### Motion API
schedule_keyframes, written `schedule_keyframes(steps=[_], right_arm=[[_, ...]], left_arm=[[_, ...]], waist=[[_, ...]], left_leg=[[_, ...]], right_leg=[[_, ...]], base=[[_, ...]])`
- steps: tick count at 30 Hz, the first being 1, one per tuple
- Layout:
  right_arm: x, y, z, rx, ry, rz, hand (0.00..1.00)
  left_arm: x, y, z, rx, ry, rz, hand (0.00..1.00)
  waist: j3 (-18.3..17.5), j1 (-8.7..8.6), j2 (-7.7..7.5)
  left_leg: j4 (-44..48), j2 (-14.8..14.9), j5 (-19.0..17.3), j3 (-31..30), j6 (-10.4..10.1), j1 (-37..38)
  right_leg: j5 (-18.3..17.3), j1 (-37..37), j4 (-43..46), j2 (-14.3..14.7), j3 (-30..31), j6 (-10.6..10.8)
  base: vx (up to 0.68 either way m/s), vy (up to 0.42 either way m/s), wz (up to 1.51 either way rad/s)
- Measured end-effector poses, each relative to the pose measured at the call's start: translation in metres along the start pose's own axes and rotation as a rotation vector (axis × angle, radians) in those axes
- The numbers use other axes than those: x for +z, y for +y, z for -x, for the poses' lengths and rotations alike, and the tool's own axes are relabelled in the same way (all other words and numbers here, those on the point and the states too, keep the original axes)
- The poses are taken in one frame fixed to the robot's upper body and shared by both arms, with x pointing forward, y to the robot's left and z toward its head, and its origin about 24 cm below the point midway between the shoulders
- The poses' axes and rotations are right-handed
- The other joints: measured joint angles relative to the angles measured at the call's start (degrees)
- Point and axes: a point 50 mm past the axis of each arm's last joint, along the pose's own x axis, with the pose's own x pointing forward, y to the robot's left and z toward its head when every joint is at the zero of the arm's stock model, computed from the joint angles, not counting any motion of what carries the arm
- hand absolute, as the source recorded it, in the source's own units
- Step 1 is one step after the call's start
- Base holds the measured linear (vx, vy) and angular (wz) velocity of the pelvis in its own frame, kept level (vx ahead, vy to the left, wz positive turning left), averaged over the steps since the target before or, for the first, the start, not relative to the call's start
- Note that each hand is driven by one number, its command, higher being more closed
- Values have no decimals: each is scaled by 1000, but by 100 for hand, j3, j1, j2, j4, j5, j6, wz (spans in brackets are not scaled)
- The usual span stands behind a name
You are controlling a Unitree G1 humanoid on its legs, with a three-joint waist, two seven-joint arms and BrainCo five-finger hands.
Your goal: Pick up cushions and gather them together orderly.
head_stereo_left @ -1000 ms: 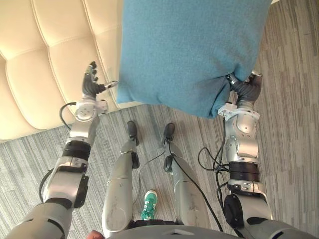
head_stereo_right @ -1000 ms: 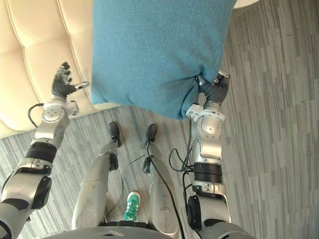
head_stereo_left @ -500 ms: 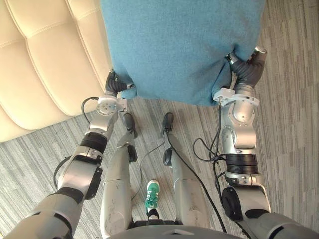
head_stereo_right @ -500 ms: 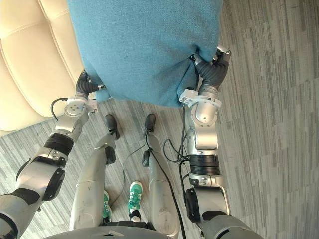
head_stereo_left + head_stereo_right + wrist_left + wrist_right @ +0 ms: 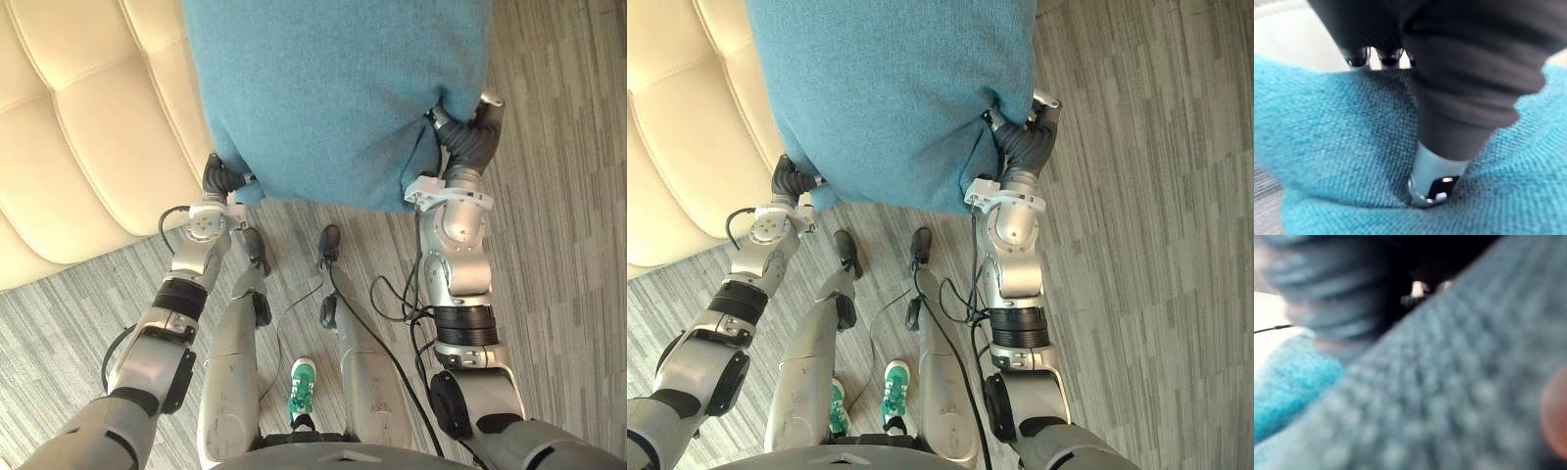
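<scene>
A large teal cushion (image 5: 333, 88) hangs in the air in front of me, above the floor beside the sofa. My right hand (image 5: 468, 147) is shut on its lower right part, fingers curled into bunched cloth. At the lower left corner sits my left hand (image 5: 220, 179). In the left wrist view its thumb (image 5: 1432, 186) digs into the teal cloth (image 5: 1327, 137) while its fingertips (image 5: 1378, 56) reach over the far edge, pinching the corner. The right wrist view has the same cloth (image 5: 1449, 382) pressed close against that hand.
A cream tufted sofa (image 5: 78, 127) takes up the left side, its front edge just behind the left hand. Grey striped carpet (image 5: 558, 196) runs to the right and below. A person's green shoes (image 5: 892, 377) stand on the carpet between my legs.
My left hand has swung right from in front of the sofa to the cushion's lower left corner and closed on it. The right hand has kept its grip. The camera has shifted a little.
</scene>
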Motion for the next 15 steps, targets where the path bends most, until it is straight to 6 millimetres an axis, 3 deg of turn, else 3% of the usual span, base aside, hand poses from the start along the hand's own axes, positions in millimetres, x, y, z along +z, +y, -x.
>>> schedule_keyframes(steps=[10, 15], right_arm=[[-13, -9, 11, -13, 51, 24, 100], [-35, -26, 37, -40, 156, 74, 100]], left_arm=[[9, -2, 7, -23, -57, 19, 100], [-6, -11, 30, -42, -49, 85, 100]], waist=[[0, -22, 0], [-3, -43, 6]], left_leg=[[-118, -58, 93, -96, 47, 269], [-98, -163, 70, -277, 21, 773]], right_leg=[[-42, 299, -32, -35, -124, 7], [-442, 690, 467, -191, -296, 20]], base=[[29, -1, 7], [36, -3, 23]])
